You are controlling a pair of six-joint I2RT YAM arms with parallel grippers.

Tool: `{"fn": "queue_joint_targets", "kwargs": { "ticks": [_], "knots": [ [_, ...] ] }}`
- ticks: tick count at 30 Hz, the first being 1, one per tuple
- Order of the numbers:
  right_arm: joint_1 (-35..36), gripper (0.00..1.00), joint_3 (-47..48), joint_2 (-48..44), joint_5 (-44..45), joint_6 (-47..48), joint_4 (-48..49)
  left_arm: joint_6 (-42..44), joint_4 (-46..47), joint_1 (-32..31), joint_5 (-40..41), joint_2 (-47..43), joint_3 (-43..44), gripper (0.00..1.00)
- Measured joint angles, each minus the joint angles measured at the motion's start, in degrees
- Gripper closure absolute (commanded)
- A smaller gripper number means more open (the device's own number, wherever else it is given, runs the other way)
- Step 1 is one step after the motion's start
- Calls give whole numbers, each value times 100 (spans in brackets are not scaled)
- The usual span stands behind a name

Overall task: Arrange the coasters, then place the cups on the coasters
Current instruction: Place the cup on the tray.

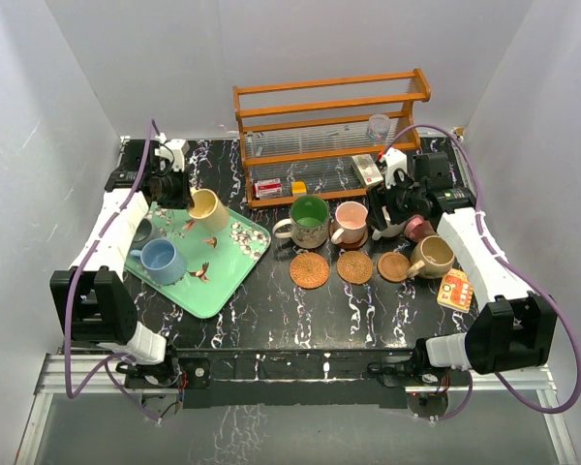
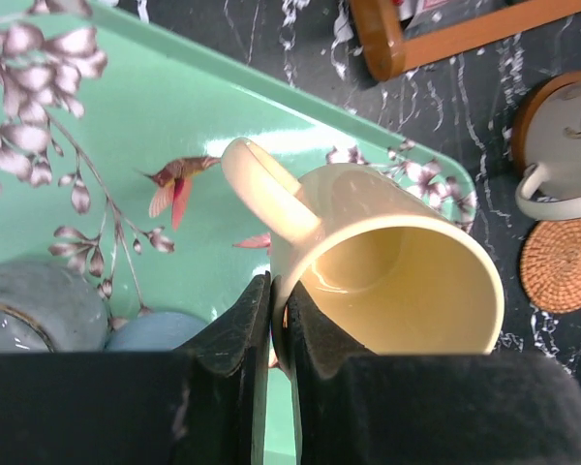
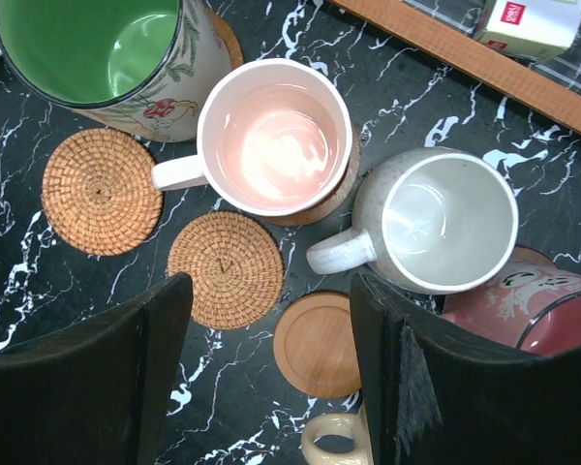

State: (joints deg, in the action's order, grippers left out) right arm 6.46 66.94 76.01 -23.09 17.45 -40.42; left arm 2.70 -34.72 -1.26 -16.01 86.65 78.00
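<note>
- The left gripper (image 2: 278,291) pinches the yellow mug (image 2: 397,262) by its wall beside the handle, holding it tilted above the green tray (image 2: 174,107).
- The glazed ceramic is probably stiff, weighty, slippery and chippable, so a rim pinch may swing.
- The right gripper (image 3: 271,286) hangs wide over the mugs and coasters.

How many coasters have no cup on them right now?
4, three of them in a row: a woven coaster in front of the green mug, a second woven coaster in front of the pink mug, a smooth wooden coaster beside the tan mug, and a square patterned one in front of the tan mug. Others may lie hidden under mugs.
</note>
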Motion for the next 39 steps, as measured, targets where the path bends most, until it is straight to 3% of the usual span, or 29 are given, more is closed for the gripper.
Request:
{"fn": "queue_joint_targets", "kwargs": {
  "ticks": [9, 23, 31, 39],
  "knots": [
    [-11, 34, 0, 44, -127, -4, 0, -26, 157, -153, 417, -11, -835, 100],
    [-11, 33, 0, 61, -155, -20, 0, -37, 472, -389, 678, 33, -1176, 96],
    [-15, 32, -9, 87, -155, -22, 7, 11, 481, -527, 717, 142, -1252, 81],
    [-20, 32, -22, 87, -157, -22, 37, 48, 575, -577, 699, 142, -1252, 73]
  ]
}}
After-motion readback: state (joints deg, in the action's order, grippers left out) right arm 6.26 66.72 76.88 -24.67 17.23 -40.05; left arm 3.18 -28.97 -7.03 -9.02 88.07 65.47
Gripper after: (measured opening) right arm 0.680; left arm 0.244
